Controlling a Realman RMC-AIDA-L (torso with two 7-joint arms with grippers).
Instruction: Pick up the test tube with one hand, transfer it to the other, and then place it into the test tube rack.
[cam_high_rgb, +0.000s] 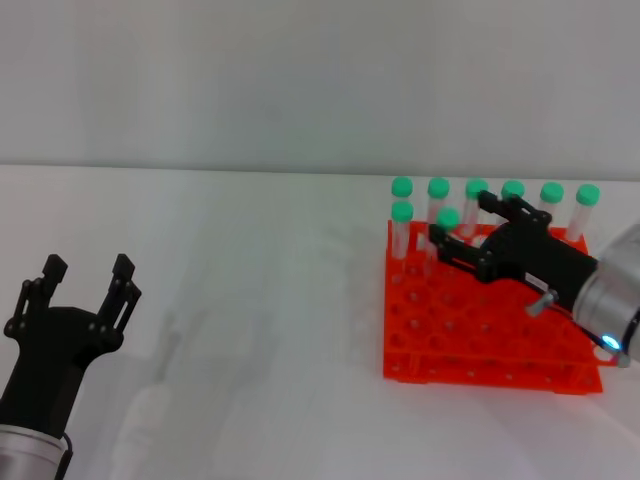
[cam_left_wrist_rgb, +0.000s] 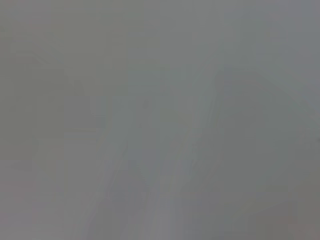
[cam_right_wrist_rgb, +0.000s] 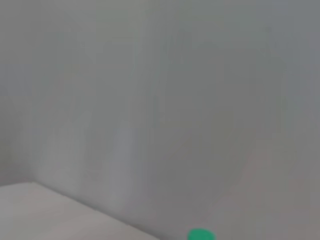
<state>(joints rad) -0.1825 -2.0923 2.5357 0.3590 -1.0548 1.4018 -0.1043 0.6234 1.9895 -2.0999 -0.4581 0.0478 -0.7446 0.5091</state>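
The test tube (cam_high_rgb: 447, 232) stands with its green cap up, in the second row of the test tube rack (cam_high_rgb: 480, 345), at the centre-right of the head view; its long axis is tilted, the cap leaning to the right, and its lower end appears to sit in a hole of the orange-red grid. Around it, the right gripper (cam_high_rgb: 462, 228) reaches in from the right edge of the frame, its black fingers set on either side of the tube just below the cap, opening wide and not clamped on it. So the tube lies directly at this gripper's tips, and any coming move turns on the tilted line of the tube against the hole. Behind it runs a back row of green-capped tubes (cam_high_rgb: 513, 190), close enough to be brushed. Far off in the lower left of the frame, the left gripper (cam_high_rgb: 88, 275) hangs over the white table (cam_high_rgb: 250, 330), fingers apart and empty, well clear of the rack.
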